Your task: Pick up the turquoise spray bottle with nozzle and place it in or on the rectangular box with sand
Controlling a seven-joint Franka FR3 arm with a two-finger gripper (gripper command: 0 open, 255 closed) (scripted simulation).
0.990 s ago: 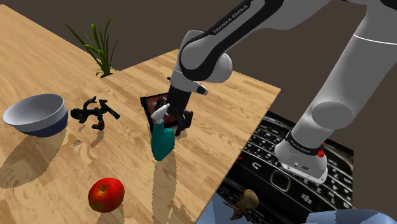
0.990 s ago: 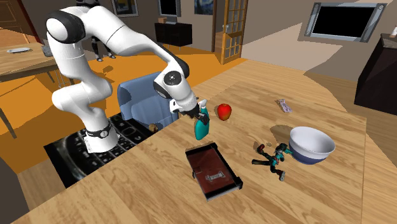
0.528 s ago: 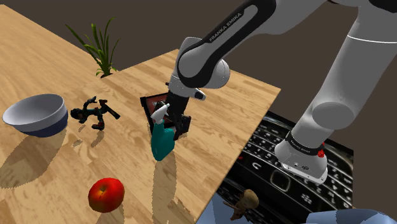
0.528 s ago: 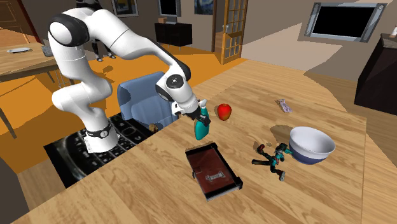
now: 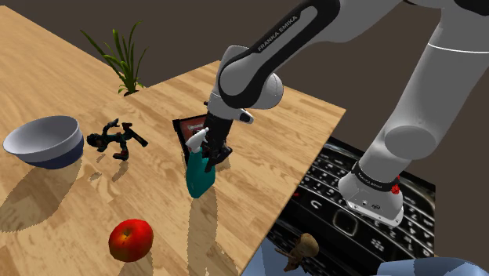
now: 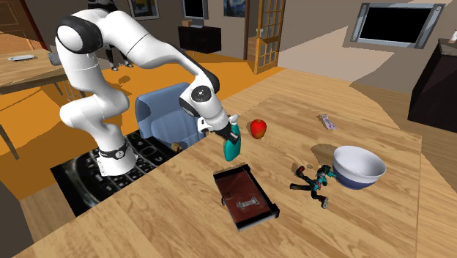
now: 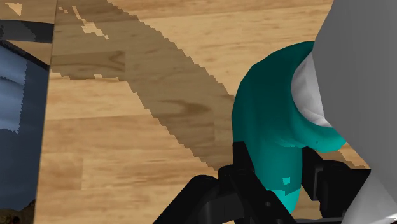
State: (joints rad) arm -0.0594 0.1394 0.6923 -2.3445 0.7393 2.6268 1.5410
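We are clasping the teal spray bottle [image 5: 200, 177] [image 6: 231, 149] [image 7: 267, 127] in our hand [image 5: 212, 155] [image 6: 226, 135] [image 7: 284, 181], with both black fingers [image 7: 244, 167] pressing on its upper body beneath the white nozzle [image 5: 196, 139]. The bottle is sitting roughly upright over the bench [image 6: 366, 220], between the red apple [image 6: 257, 128] and the dark rectangular box [image 6: 245, 194], touching neither. We cannot tell whether its base is resting on the wood.

I'm reading FRANKA EMIKA in white capitals along my forearm [image 5: 280, 30], seen from the shoulder view. Lower down, my base collar [image 5: 368, 181] is carrying more small white lettering, too fine to make out. My stand [image 5: 329, 200] is showing phone-style keys, and I'm not managing to read their characters.
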